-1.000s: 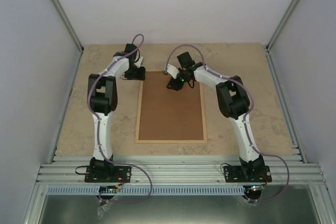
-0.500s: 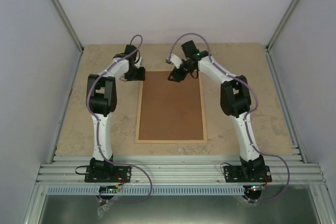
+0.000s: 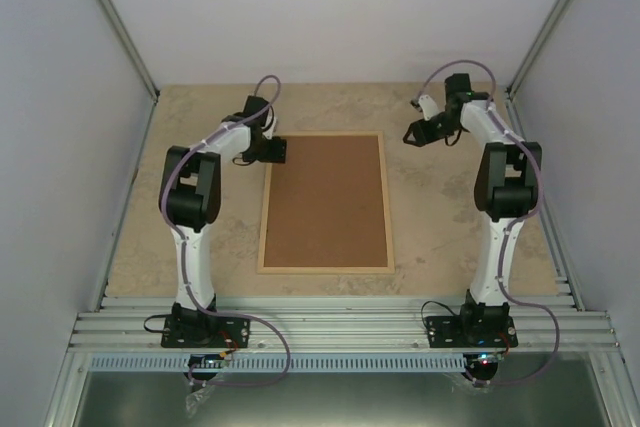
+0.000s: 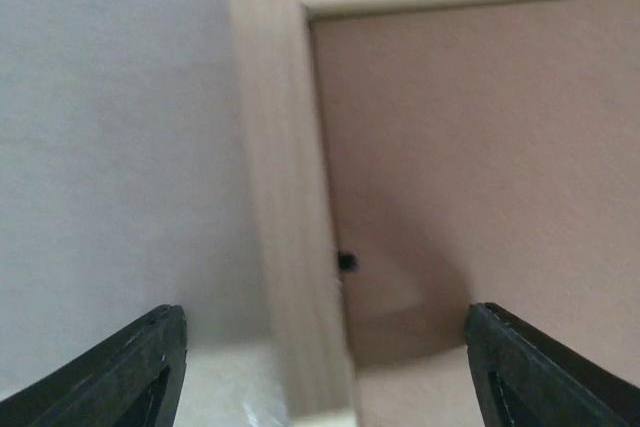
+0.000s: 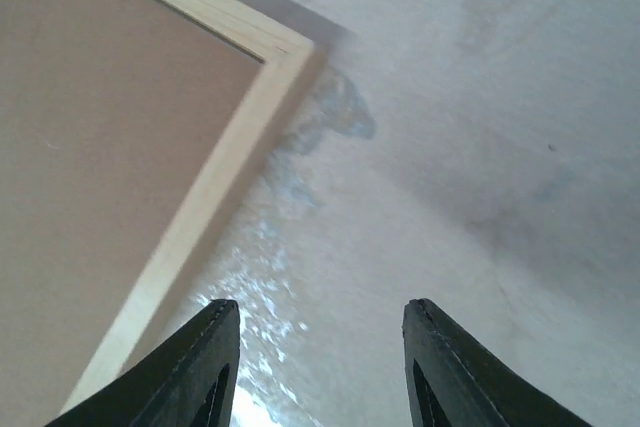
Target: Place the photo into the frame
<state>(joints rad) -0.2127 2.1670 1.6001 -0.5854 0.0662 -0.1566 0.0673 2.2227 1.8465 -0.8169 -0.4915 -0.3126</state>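
On the counter: a large rectangular frame of pale light wood (image 3: 265, 209) lies flat at the middle of the beige stone-patterned counter (image 3: 450, 237), its long sides running away from the arm bases.
Inside the frame: a flat brown backing board (image 3: 325, 202) fills the opening from rail to rail.
Left gripper: the left gripper (image 3: 268, 150) is at the frame's far-left corner. In the wrist view, the gripper (image 4: 330, 367) has its black fingers spread wide, one on each side of the pale rail (image 4: 285, 247). Whether they touch the rail cannot be told.
Rail detail: a small black spot (image 4: 347, 261) sits on the rail's inner edge, against the board (image 4: 480, 147).
Right gripper: the right gripper (image 3: 412, 134) hangs over bare counter, just right of the frame's far-right corner. Its fingers are parted and hold nothing (image 5: 320, 367).
Right wrist view: the frame's corner (image 5: 270, 57) is ahead and to the left, with glossy counter (image 5: 450, 147) below the fingers.
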